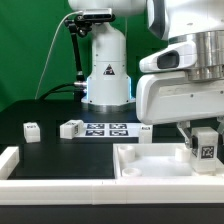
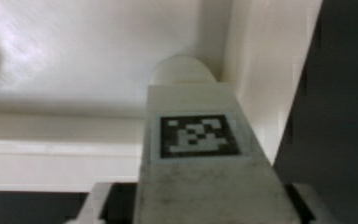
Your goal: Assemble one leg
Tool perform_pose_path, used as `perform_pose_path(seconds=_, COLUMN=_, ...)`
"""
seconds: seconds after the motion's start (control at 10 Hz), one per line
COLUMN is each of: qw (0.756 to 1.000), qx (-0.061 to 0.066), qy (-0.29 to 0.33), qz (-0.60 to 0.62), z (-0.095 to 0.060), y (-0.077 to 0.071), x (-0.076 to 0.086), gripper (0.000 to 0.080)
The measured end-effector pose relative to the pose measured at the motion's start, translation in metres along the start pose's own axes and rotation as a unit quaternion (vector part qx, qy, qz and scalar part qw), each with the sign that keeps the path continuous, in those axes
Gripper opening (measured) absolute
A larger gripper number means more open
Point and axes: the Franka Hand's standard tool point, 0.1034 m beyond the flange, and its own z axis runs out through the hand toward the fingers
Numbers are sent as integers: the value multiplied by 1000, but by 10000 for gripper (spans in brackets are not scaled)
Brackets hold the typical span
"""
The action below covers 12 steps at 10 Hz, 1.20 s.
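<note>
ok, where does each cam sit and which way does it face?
Exterior view: off the arm, low, facing the robot's base; arm and hand show, gripping the leg.
Wrist view: on the wrist, looking along the hand at the leg over the tray-like part; hand barely shows.
Shared: the tagged leg, tray-like part.

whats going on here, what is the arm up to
The gripper is shut on the leg and holds it upright at an inner corner of the large white tray-like part. Whether the leg touches that part cannot be told. Another small tagged piece lies beside the marker board.
</note>
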Motion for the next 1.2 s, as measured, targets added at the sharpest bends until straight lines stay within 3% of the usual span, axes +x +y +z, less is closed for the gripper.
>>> perform_pose_path(seconds=0.1, qw=999, qx=3, qy=1, qz=52, z=0, y=1, x=0, gripper=291)
perform_pose_path(seconds=0.3, qw=973, qx=6, qy=14, qz=229, z=0, y=7, x=-1, gripper=291)
perform_pose_path(seconds=0.6, qw=888, qx=8, qy=23, qz=460, z=0, y=11, x=-6, gripper=291)
perform_pose_path(seconds=0.7, qw=850, qx=15, qy=21, qz=526, z=0, y=11, x=-8, gripper=292)
perform_pose_path(seconds=0.8, qw=785, qx=28, qy=17, qz=619, z=1, y=9, x=-10, gripper=294)
perform_pose_path(seconds=1.2, qw=563, qx=48, qy=-8, qz=825, z=2, y=0, x=-14, gripper=294)
